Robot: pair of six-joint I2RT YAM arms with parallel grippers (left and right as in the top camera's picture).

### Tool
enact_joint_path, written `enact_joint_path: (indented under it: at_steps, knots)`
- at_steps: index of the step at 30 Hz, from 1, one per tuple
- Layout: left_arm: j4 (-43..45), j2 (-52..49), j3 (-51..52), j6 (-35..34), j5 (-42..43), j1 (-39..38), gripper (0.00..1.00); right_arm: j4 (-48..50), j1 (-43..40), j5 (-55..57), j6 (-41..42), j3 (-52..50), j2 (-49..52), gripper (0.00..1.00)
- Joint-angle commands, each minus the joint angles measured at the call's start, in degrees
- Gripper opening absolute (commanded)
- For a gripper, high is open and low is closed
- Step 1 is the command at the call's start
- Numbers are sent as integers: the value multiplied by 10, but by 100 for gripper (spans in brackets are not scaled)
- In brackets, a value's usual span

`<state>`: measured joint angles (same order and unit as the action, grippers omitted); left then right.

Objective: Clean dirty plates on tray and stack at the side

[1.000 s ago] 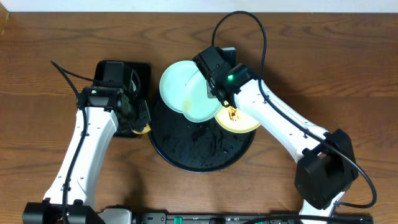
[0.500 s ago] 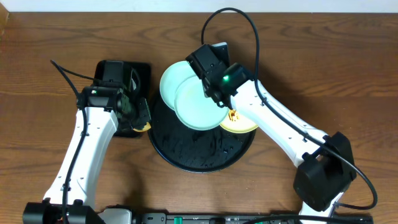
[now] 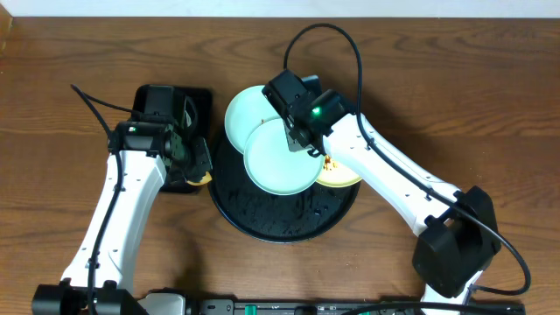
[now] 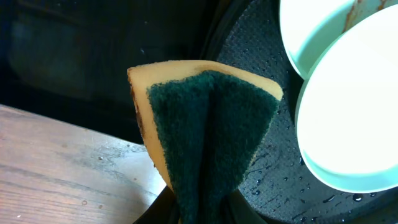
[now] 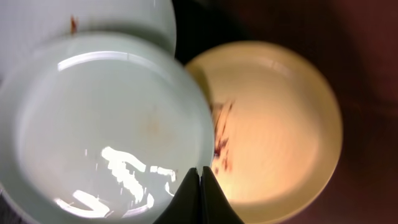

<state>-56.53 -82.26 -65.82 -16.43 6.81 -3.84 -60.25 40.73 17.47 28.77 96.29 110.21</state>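
One wrist view shows left gripper (image 4: pixel 202 210) pinching a sponge (image 4: pixel 211 124) — the other, right gripper (image 5: pixel 200 186) pinching a mint plate (image 5: pixel 99 124).

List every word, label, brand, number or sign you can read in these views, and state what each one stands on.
No text can be read in any view.
Nearer pale mint-green round plate, farther pale mint-green round plate, pale yellow round plate, glossy black round tray, yellow-and-green sponge: no markings.
Small green patch on the dark bar at the table's near edge: too small to read.
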Motion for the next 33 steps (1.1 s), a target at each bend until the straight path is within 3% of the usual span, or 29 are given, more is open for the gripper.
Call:
enact_joint_path:
  at_steps: [1, 7, 8, 15, 24, 26, 31, 33]
  knots:
    - [0, 0, -10, 8, -15, 3, 17, -27, 4, -51, 47, 5, -9, 1]
    - [0, 0, -10, 8, -15, 3, 17, -40, 12, -77, 91, -34, -9, 1]
    - [0, 0, -10, 8, -15, 3, 22, -38, 12, -81, 102, -44, -9, 1]
    - [-5, 0, -10, 8, -15, 3, 23, 14, 13, -111, 144, -119, -9, 2]
    - [-5, 0, -10, 9, -15, 3, 23, 27, 10, -111, 203, -125, -9, 2]
    - [-5, 0, -10, 10, -15, 3, 23, 29, 10, -116, 231, -125, -9, 12]
    - [-7, 0, -10, 12, -15, 3, 24, 33, 10, -117, 271, -128, -8, 79]
    - [-7, 0, -10, 14, -15, 3, 24, 34, 10, -115, 282, -128, -8, 91]
